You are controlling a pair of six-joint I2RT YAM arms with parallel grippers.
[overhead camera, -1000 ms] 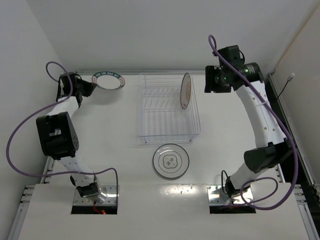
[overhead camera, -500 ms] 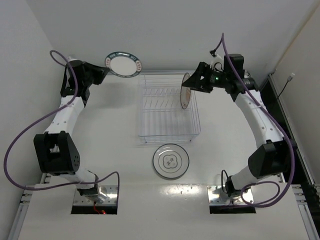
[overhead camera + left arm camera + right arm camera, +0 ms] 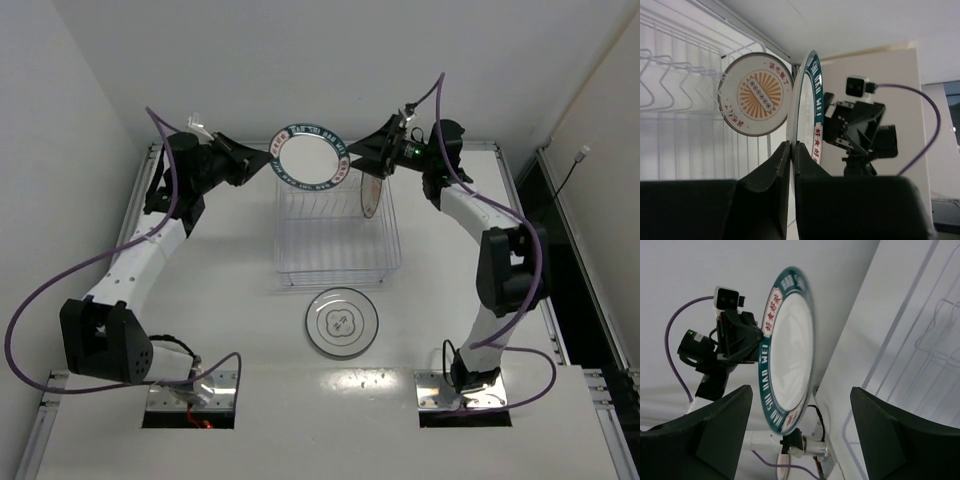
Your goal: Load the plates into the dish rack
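My left gripper (image 3: 268, 160) is shut on the rim of the white plate with the dark patterned rim (image 3: 310, 155) and holds it upright in the air over the far edge of the dish rack (image 3: 335, 250). In the left wrist view the fingers (image 3: 782, 160) pinch that plate (image 3: 812, 110) edge-on. The orange-brown plate (image 3: 372, 185) stands upright in the rack's right side and also shows in the left wrist view (image 3: 756, 93). The pale grey plate (image 3: 342, 322) lies flat in front of the rack. My right gripper (image 3: 360, 158) is open and empty, just right of the held plate (image 3: 790, 350).
The rack's white wires fill the left of the left wrist view (image 3: 670, 70) and the right of the right wrist view (image 3: 940, 330). The back wall is close behind both grippers. The left arm (image 3: 725, 355) faces the right wrist camera.
My left arm lifted the dark-rimmed plate off the far-left table and carried it right, over the rack's far edge. My right arm swung left toward that plate.
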